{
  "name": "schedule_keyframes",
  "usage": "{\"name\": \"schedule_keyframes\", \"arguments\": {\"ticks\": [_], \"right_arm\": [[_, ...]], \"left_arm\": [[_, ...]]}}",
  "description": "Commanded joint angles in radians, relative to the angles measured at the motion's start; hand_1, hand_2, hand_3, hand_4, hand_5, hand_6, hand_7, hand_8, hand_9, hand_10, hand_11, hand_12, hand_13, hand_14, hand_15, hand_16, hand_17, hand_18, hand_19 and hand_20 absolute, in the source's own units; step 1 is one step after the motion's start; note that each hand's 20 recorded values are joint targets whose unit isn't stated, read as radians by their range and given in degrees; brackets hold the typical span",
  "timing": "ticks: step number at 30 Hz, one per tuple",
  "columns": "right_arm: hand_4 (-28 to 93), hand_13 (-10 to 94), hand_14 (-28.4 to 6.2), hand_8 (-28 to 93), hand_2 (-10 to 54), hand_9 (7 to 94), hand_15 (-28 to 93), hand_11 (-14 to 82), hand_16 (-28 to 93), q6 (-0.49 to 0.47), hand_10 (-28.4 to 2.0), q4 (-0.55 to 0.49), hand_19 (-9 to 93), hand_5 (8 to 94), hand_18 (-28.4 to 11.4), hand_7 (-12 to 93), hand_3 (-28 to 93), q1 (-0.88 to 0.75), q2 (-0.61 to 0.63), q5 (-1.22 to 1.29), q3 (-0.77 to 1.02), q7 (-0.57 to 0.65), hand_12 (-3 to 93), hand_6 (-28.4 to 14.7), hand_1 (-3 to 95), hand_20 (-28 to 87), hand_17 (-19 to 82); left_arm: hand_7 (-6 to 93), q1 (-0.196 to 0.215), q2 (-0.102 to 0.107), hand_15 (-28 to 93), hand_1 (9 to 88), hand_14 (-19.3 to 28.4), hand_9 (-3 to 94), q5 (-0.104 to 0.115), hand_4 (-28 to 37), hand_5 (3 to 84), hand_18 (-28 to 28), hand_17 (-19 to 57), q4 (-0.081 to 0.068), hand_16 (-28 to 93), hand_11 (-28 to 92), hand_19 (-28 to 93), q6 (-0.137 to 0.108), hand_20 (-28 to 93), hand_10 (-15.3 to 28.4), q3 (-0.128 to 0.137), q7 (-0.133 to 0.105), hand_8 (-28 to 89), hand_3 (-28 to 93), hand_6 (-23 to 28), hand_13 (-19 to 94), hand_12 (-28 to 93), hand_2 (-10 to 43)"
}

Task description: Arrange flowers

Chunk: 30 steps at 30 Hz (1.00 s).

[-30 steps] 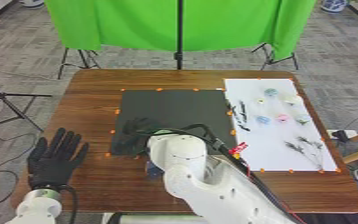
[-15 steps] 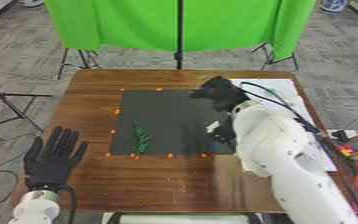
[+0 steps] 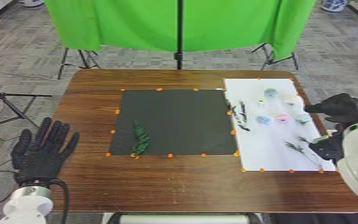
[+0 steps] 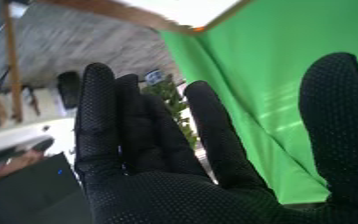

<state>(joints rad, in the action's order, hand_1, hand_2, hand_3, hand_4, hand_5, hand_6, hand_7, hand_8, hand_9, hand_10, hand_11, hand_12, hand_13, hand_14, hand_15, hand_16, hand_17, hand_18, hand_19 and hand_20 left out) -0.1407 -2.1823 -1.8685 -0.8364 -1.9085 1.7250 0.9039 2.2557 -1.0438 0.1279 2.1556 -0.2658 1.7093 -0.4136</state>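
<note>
Fingers on the right hand (image 4: 175, 200) look straight and loosely spread, not curled round anything. Green sprig (image 3: 141, 138) is on the black mat (image 3: 184, 117), left of centre in the frame, and the pink flower (image 3: 282, 118) is over at right on the white sheet (image 3: 257, 142). Both are probably super light, sprig kinda bendy, petals easy to crush, so I'd pinch low and go gently.

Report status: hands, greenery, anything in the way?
Left hand open, left of the black mat. Right hand open, at the white sheet's right edge. Green sprig lying on the mat. Neither hand in its way.
</note>
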Motion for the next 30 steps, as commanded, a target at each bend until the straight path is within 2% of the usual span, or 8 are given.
{"name": "schedule_keyframes", "arguments": {"ticks": [1, 8, 16, 20, 22, 26, 28, 30], "right_arm": [[-24, 27, -24.3, -8, -9.5, 39.0, 42, 9.9, 10, -0.055, -26.3, 0.068, 66, 44.6, -27.6, 9, 75, -0.015, -0.012, -0.124, -0.088, -0.01, 15.4, -9.6, 28.4, 15, 13], [-28, 27, -23.8, -9, -9.5, 39.9, 42, 10.8, 11, -0.131, -26.0, 0.103, 67, 46.8, -26.9, 11, 75, -0.006, -0.031, -0.172, -0.13, 0.033, 16.3, -8.9, 32.1, 17, 14], [-28, 31, -23.8, -10, -9.5, 46.0, 52, 17.6, 12, -0.065, -24.7, 0.136, 75, 52.5, -27.0, 14, 77, -0.039, -0.033, -0.299, -0.179, 0.089, 18.4, -8.5, 42.2, 21, 18], [-28, 38, -22.1, -11, -9.5, 52.5, 60, 26.5, 13, -0.054, -22.0, 0.158, 81, 56.7, -26.6, 18, 78, -0.058, -0.044, -0.328, -0.183, 0.081, 21.3, -7.1, 47.8, 23, 22], [-28, 40, -20.9, -11, -9.5, 55.0, 62, 30.7, 14, -0.045, -21.2, 0.168, 82, 57.8, -26.4, 20, 78, -0.065, -0.046, -0.35, -0.191, 0.07, 22.8, -6.3, 48.8, 25, 23], [-28, 47, -19.1, -9, -9.5, 59.4, 67, 41.7, 22, -0.018, -18.8, 0.178, 84, 61.6, -25.7, 30, 75, -0.074, -0.048, -0.375, -0.204, 0.06, 28.8, -4.2, 50.4, 30, 26], [-28, 51, -18.0, 7, -9.5, 64.1, 67, 37.9, 27, 0.018, -16.5, 0.186, 83, 63.9, -25.4, 35, 63, -0.073, -0.047, -0.391, -0.216, 0.054, 39.8, -3.3, 57.9, 33, 28], [-28, 54, -16.0, 10, -9.5, 69.7, 64, 30.5, 36, 0.054, -14.5, 0.193, 83, 67.5, -25.2, 38, 58, -0.075, -0.046, -0.414, -0.227, 0.052, 49.0, -2.0, 62.7, 35, 29]], "left_arm": [[16.4, -0.002, 0.004, 43, 26.9, 14.2, 40.9, 0.019, -28.3, 45.2, 14.0, -4.4, -0.002, -8, 27, 37, -0.013, 15, 14.8, -0.012, -0.006, -10, 73, 6.4, 32, 11, 18.0], [17.2, -0.014, -0.005, 43, 26.9, 14.3, 41.3, 0.035, -28.3, 45.8, 14.0, -4.4, 0.001, -8, 27, 38, -0.03, 15, 15.0, -0.022, 0.002, -10, 73, 6.6, 32, 11, 18.3], [17.6, 0.014, -0.02, 44, 27.0, 14.5, 41.6, 0.059, -28.3, 45.8, 14.0, -4.4, 0.007, -8, 28, 38, -0.053, 15, 15.0, -0.009, -0.006, -10, 73, 6.5, 32, 11, 18.5], [18.0, 0.018, -0.024, 45, 27.0, 14.6, 41.8, 0.084, -28.3, 46.0, 14.0, -4.4, 0.01, -8, 29, 39, -0.064, 15, 15.0, -0.007, -0.007, -10, 73, 6.6, 32, 11, 18.6], [18.4, 0.024, -0.024, 45, 27.0, 14.6, 42.0, 0.081, -28.3, 46.2, 14.1, -4.4, 0.012, -8, 29, 39, -0.067, 15, 14.9, -0.006, -0.01, -10, 73, 6.6, 33, 11, 18.6], [18.8, 0.026, -0.027, 46, 26.9, 14.7, 42.2, 0.078, -28.3, 46.3, 14.2, -4.5, 0.014, -8, 29, 39, -0.065, 16, 15.1, -0.005, -0.006, -11, 74, 6.6, 33, 11, 18.6], [19.0, 0.026, -0.029, 46, 26.9, 14.6, 42.2, 0.078, -28.3, 46.3, 14.2, -4.5, 0.014, -9, 29, 40, -0.066, 16, 15.1, -0.006, -0.004, -11, 74, 6.6, 33, 11, 18.6], [19.3, 0.024, -0.03, 46, 27.0, 14.7, 42.3, 0.079, -28.3, 46.6, 14.2, -4.5, 0.013, -9, 29, 40, -0.07, 16, 15.1, -0.008, -0.001, -11, 74, 6.7, 33, 11, 18.8]]}}
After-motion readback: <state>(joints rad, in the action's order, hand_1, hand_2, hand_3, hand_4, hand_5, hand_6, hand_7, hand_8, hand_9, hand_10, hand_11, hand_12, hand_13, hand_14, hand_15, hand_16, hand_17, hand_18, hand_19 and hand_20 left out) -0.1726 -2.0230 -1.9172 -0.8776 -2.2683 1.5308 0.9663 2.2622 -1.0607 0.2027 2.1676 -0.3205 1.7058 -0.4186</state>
